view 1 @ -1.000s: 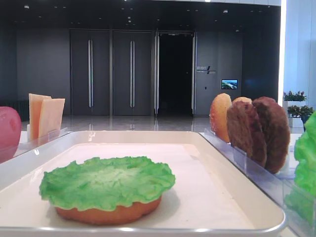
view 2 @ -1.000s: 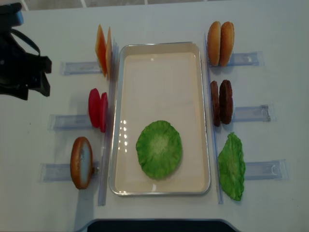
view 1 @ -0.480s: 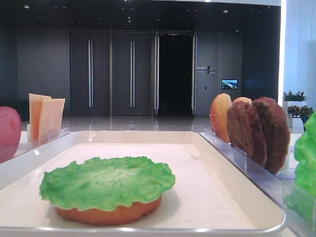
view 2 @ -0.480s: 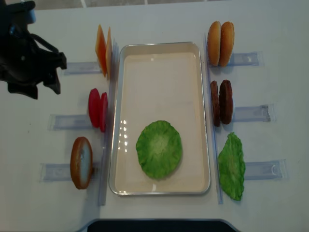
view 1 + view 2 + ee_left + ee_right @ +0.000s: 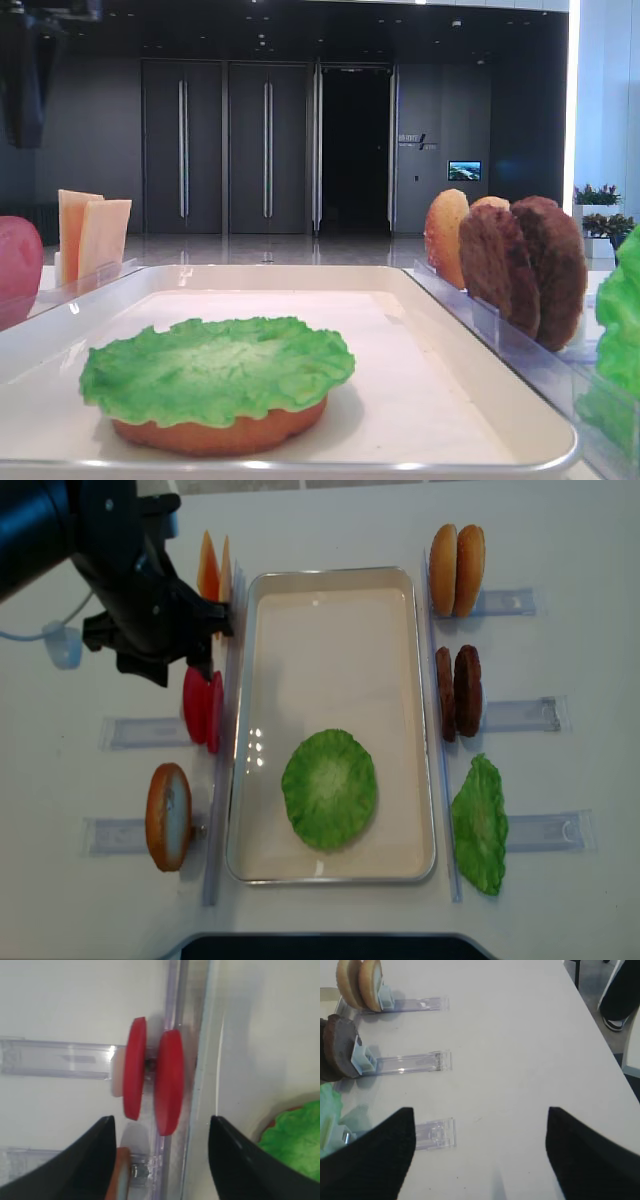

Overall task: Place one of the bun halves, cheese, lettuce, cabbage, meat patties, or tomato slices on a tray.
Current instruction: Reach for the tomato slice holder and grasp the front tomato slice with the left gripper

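On the large shallow white tray (image 5: 330,610), toward its near end, a ruffled green lettuce disc (image 5: 329,788) covers an orange bun half (image 5: 220,432). Just left of the tray, two glossy red tomato slices (image 5: 203,708) stand on edge. Above them hangs the black left gripper (image 5: 162,1160), jaws spread, empty. Right gripper (image 5: 480,1160) likewise gapes, empty.

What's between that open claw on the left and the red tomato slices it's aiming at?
Nothing visible. In the wrist view the left claw is open, and the tomato slices stand on edge in their clear holder straight ahead of it, beside the tray. The space between is bare.
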